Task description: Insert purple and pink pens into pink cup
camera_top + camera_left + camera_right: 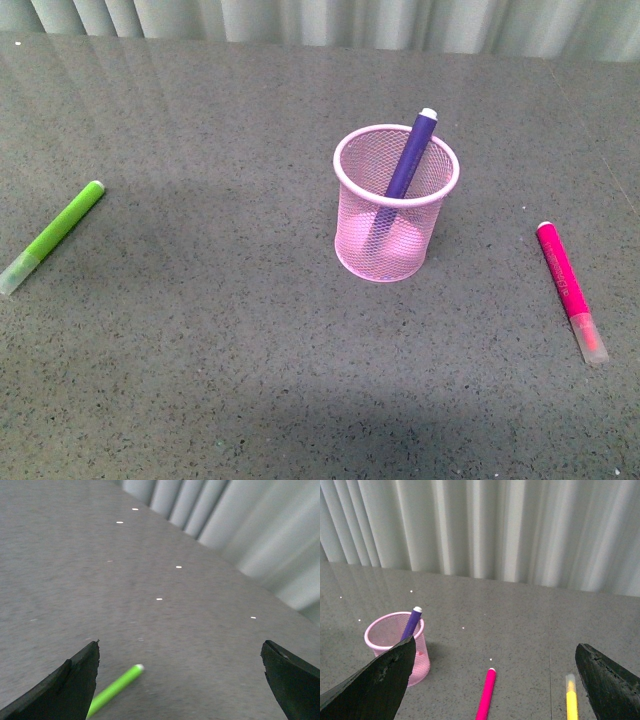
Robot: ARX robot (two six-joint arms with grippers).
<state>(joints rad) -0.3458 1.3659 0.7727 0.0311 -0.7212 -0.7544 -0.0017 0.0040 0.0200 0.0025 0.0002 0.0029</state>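
Observation:
The pink cup (396, 202) stands upright at the table's middle. The purple pen (409, 158) leans inside it, white tip up past the rim. The pink pen (568, 286) lies flat on the table to the cup's right, clear cap toward me. Neither gripper shows in the front view. In the right wrist view my right gripper (495, 675) is open and empty, above the pink pen (486, 696), with the cup (395, 645) and purple pen (411, 623) beside one finger. My left gripper (180, 672) is open and empty.
A lime green marker (52, 235) lies at the table's far left; it also shows in the left wrist view (114, 689). A yellow marker (571, 698) lies beside the pink pen in the right wrist view. Pale curtains (485, 525) hang behind the grey table (220, 330).

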